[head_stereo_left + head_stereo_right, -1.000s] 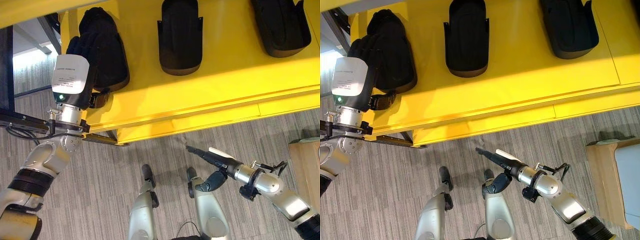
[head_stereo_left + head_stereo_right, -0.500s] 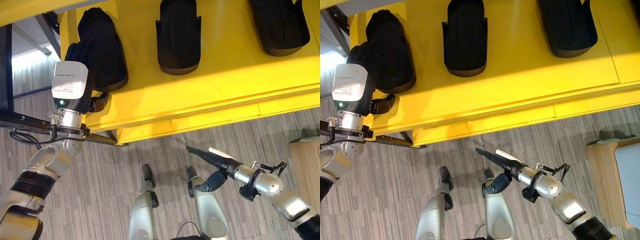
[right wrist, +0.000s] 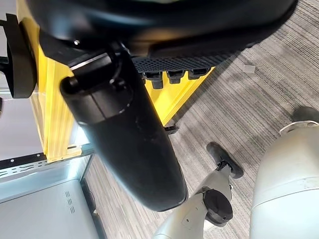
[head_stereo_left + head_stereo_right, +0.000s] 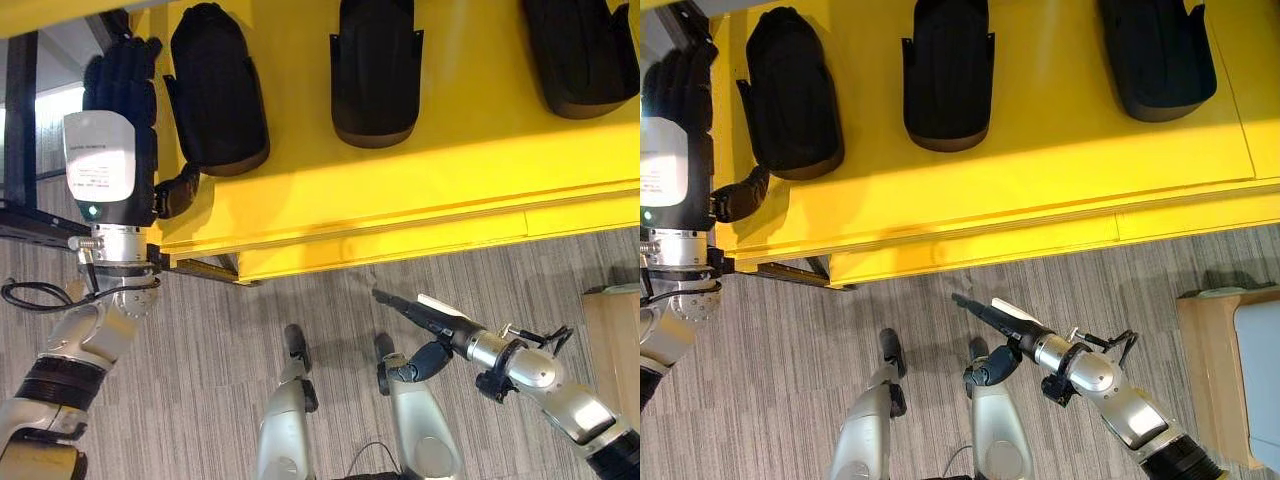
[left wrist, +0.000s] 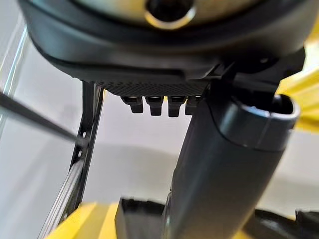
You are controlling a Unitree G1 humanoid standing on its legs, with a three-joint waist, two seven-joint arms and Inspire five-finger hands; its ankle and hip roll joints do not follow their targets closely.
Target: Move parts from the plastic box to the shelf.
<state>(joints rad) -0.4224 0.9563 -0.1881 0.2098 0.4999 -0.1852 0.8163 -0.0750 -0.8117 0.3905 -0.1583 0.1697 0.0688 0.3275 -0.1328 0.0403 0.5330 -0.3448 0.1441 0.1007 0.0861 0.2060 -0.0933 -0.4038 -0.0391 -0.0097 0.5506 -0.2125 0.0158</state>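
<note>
Left hand (image 4: pixel 118 120) is up at the shelf's left end, fingers straight and pointing toward twelve o'clock, thumb stuck out toward the leftmost part at about three o'clock. It holds nothing; the left wrist view shows the fingers extended with open air past them. The hand sits just beside the yellow shelf (image 4: pixel 420 190), at the corner, alongside the dark shelf post (image 4: pixel 20 110) on its outer side.

Right beside that hand, at its three o'clock, lies the leftmost black part (image 4: pixel 215 90), close to the thumb, though whether they touch I cannot tell. Its long axis runs twelve to six, rounded narrow end at twelve, wider open rim at six toward the shelf's front edge. Next along, the middle black part (image 4: pixel 375 70) lies the same way, open mouth at six, apart from the first. Further right, the third black part (image 4: pixel 585 55) sits well apart again, its top cut off by the view's edge.

Right hand (image 4: pixel 420 315) hangs low over the grey striped floor (image 4: pixel 200 330), well below the shelf's front edge, fingers straight and pointing toward ten o'clock, holding nothing; the right wrist view shows them relaxed with the floor beyond.

At the far right, a light wooden stand (image 4: pixel 610 330) sits on the floor at the right hand's three o'clock, well apart from it.
</note>
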